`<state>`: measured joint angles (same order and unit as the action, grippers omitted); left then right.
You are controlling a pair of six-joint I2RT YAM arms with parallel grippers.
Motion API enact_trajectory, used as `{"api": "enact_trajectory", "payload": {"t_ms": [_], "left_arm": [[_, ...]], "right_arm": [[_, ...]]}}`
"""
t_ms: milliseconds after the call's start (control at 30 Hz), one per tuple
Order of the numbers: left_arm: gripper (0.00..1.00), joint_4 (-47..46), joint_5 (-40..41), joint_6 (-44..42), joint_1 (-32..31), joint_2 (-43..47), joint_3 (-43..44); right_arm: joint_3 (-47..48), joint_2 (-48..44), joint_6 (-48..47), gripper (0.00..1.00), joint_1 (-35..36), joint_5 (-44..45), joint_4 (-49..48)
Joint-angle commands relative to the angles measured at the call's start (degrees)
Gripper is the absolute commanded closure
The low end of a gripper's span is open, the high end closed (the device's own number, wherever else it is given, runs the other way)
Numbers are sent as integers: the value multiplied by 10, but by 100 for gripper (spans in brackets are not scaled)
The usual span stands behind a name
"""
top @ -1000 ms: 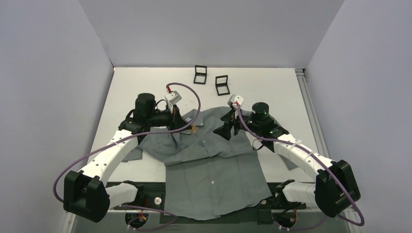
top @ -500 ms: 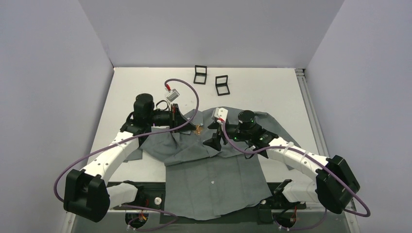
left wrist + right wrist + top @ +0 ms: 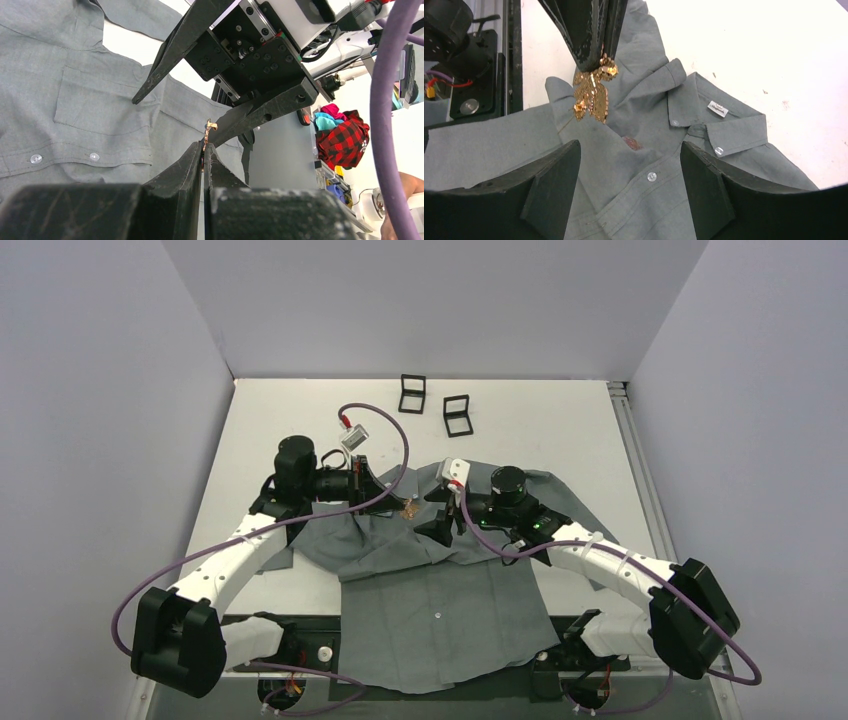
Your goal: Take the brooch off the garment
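My left hand (image 3: 204,150) is pinched tight on the brooch (image 3: 593,92). From the left wrist I see it edge-on, a thin gold sliver sticking up between the two fingertips. From the right wrist it shows as a gold, glittery cluster hanging from those fingertips over the grey shirt (image 3: 440,610). Its lower edge sits in front of the cloth near the placket, and I cannot tell whether it touches the fabric or hangs free of it.

My right hand (image 3: 629,150) is spread wide and holds nothing. It faces the left hand from close by, with the brooch between the two hands, near the shirt's chest. A small reddish patch (image 3: 631,143) shows in a fold just below the brooch; I cannot tell what it is.

The shirt lies rumpled on the white surface (image 3: 560,430), collar (image 3: 719,125) toward the far side. Beyond it, close together, sit a small black box (image 3: 411,393) and a second black box (image 3: 457,415).
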<state>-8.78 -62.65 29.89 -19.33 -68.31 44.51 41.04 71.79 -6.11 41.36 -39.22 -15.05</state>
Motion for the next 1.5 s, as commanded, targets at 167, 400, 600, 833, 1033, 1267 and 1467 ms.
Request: {"api": "enact_trajectory", "payload": {"t_ms": [167,400,600,833,1033,1267,1467], "left_arm": [[100,-35,-5,0,3,3,0],[100,-23,-1,-14,3,3,1],[100,-19,-3,-24,3,3,-1],[100,-21,-11,-28,0,-1,1],[100,-23,-21,-31,-4,-2,1],[100,-23,-26,-38,-8,-2,4],[100,-21,-28,-41,-9,-1,4]], "right_arm": [[23,4,75,32,6,-49,-108],[21,5,118,32,3,-71,-135],[14,9,141,43,-9,-85,-158],[12,16,153,57,-15,-96,-171],[8,23,178,62,-24,-105,-194],[6,34,206,67,-32,-117,-220],[5,39,212,73,-35,-120,-226]]}}
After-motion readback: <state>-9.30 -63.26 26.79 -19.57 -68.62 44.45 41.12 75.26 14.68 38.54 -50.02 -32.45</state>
